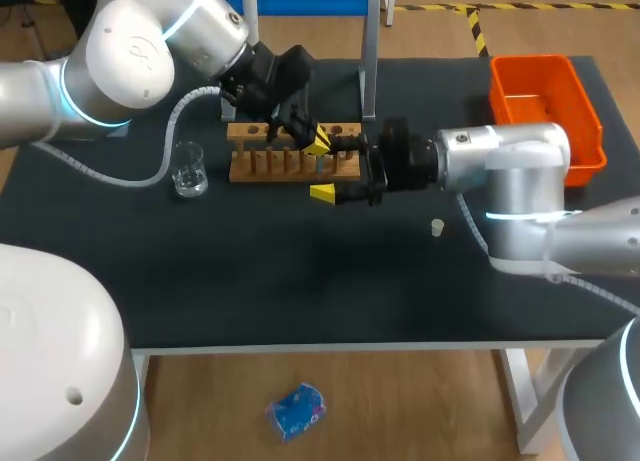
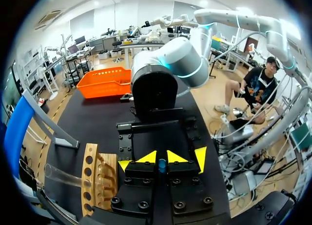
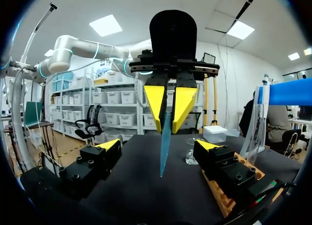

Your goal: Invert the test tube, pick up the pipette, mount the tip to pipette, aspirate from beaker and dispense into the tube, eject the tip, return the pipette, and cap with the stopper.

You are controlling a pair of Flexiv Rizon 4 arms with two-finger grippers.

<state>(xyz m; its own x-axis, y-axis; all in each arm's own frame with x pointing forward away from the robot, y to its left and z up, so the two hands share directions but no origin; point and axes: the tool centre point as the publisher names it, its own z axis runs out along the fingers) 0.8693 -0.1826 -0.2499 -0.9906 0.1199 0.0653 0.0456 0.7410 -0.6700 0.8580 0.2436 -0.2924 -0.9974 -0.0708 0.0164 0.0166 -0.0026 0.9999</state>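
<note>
The black bench (image 1: 300, 281) carried everything. My left arm (image 1: 130, 56) came in from the far left corner, and my right arm (image 1: 520, 176) reached in from the right, level above the bench. An orange bin (image 1: 545, 106) sat at the far right corner, well apart from the rest. The wooden rack (image 1: 290, 161) lay near the middle, with both sets of fingers at its right end. A glass beaker (image 1: 188, 171) stood just beside the rack's left end. A clear test tube (image 2: 63, 176) sat in the rack, one end poking out past the wood. My left fingers (image 3: 165, 103) pointed down and were pressed together on the blue pipette tip (image 3: 165, 142), which hung from between their yellow ends with its point toward the bench. My right fingers (image 3: 108, 146) were spread wide, one on each side of that tip and touching nothing. The small white stopper (image 1: 437, 227) stood alone on the bench, below my right arm.
</note>
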